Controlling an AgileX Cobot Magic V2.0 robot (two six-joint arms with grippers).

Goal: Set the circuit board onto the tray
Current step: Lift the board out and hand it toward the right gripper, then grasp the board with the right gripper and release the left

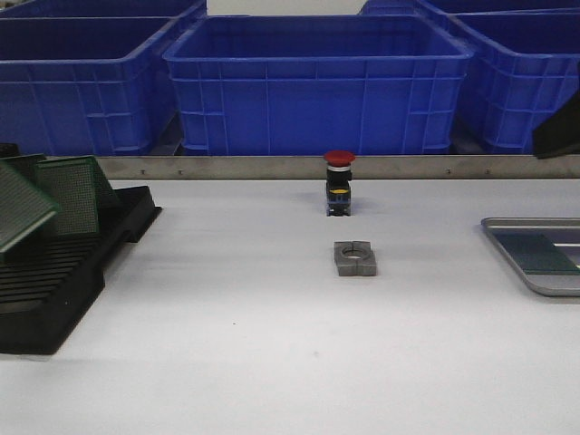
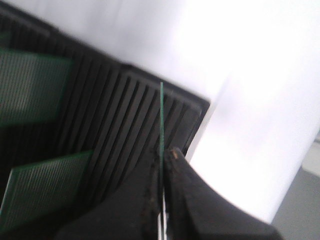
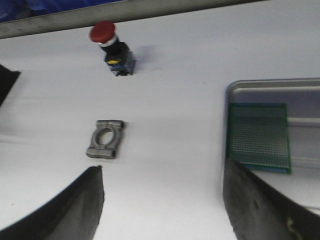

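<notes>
In the left wrist view my left gripper (image 2: pixel 164 152) is shut on a thin green circuit board (image 2: pixel 162 117), seen edge-on above the black slotted rack (image 2: pixel 125 115). In the front view a tilted green board (image 1: pixel 20 213) stands over the rack (image 1: pixel 54 281) at the far left; the left gripper itself is outside that view. The silvery tray (image 1: pixel 530 283) lies at the right edge with another green board (image 1: pixel 536 254) flat in it. My right gripper (image 3: pixel 162 172) is open and empty above the table, beside the tray (image 3: pixel 260 84) and its board (image 3: pixel 259 136).
Other green boards (image 2: pixel 30 87) stand in the rack. A grey metal block with a hole (image 1: pixel 354 258) lies mid-table, and a red-capped push button (image 1: pixel 339 183) stands behind it. Blue crates (image 1: pixel 317 86) line the back behind a metal rail.
</notes>
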